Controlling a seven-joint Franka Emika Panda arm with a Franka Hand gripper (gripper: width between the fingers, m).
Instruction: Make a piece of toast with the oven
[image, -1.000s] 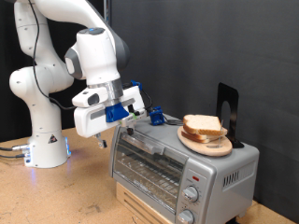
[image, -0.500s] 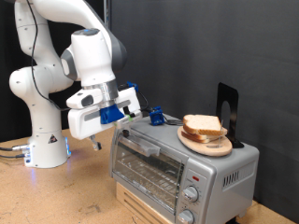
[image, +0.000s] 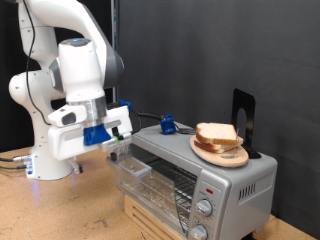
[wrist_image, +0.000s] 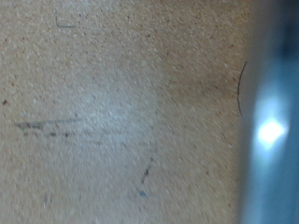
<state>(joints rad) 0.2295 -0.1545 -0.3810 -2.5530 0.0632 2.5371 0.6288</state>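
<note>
The silver oven (image: 235, 178) stands on a wooden box at the exterior view's lower right, with round knobs (image: 206, 206) down its front. Its glass door (image: 148, 178) leans outward, part open. My gripper (image: 118, 150) hangs under the white hand with blue fittings, right at the door's upper edge. Its fingers are small and dark, spread wide open. Stacked bread slices (image: 216, 135) lie on a round wooden plate (image: 228, 156) on the oven's roof. The wrist view is blurred and shows no fingers.
The white arm's base (image: 50, 150) stands at the exterior view's left on a chipboard table (image: 60, 210). A black stand (image: 243, 120) and a small blue object (image: 167, 125) sit on the oven's roof. The wrist view shows chipboard (wrist_image: 103, 112) and a bright blurred strip (wrist_image: 271, 131).
The hand has swung towards the exterior view's left and a little down, away from the oven front. The door's top edge has come outward with it.
</note>
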